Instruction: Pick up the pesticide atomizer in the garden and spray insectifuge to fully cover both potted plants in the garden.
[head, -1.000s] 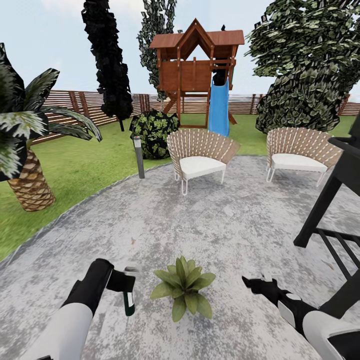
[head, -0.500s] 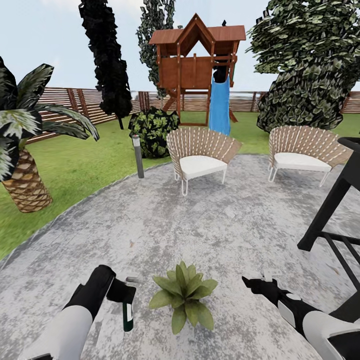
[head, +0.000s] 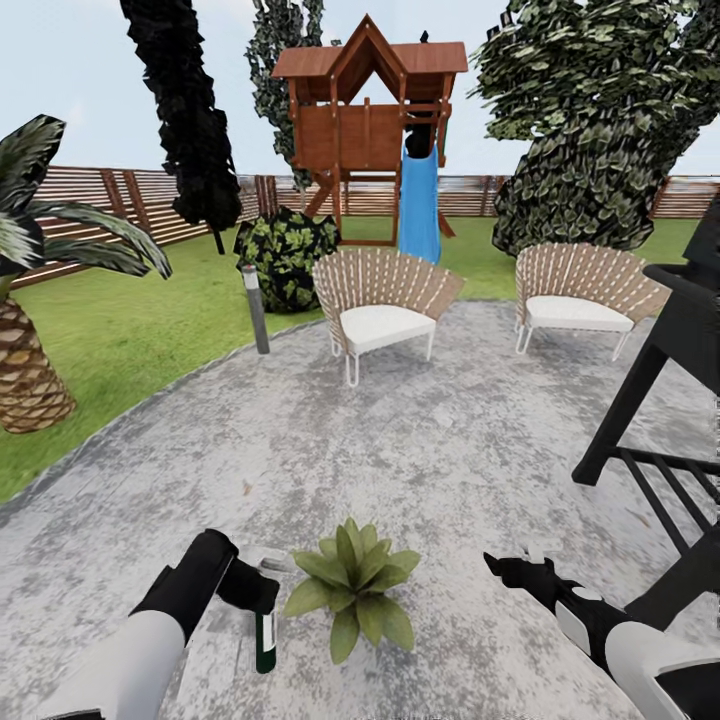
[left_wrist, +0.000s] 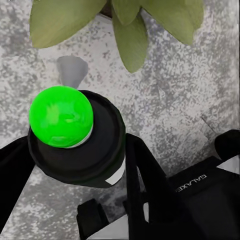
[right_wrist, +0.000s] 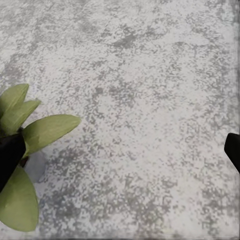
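Since a second ago the whole view has shifted, so the camera moved; the left hand (head: 262, 592) has edged closer to the potted plant (head: 350, 585). It pinches the atomizer (head: 265, 640), which hangs just beside the leaves. The right hand (head: 512, 568), to the right of the plant, looks spread. A badly aimed nozzle could spray the paved patio (head: 440, 440) rather than the leaves. Lawn (head: 150, 330), fence (head: 120, 195) and wicker seats (head: 385, 300) surround it.

One potted plant (head: 350, 585). One atomizer (head: 264, 638). Two grippers: left (head: 250, 592), right (head: 512, 570). Two wicker chairs: one (head: 380, 300) mid-patio, other (head: 580, 296) toward right. One bollard lamp (head: 255, 308). One palm (head: 25, 330). One playhouse (head: 365, 120) with one blue slide (head: 419, 205). One round bush (head: 285, 255). One black metal frame (head: 660, 420).
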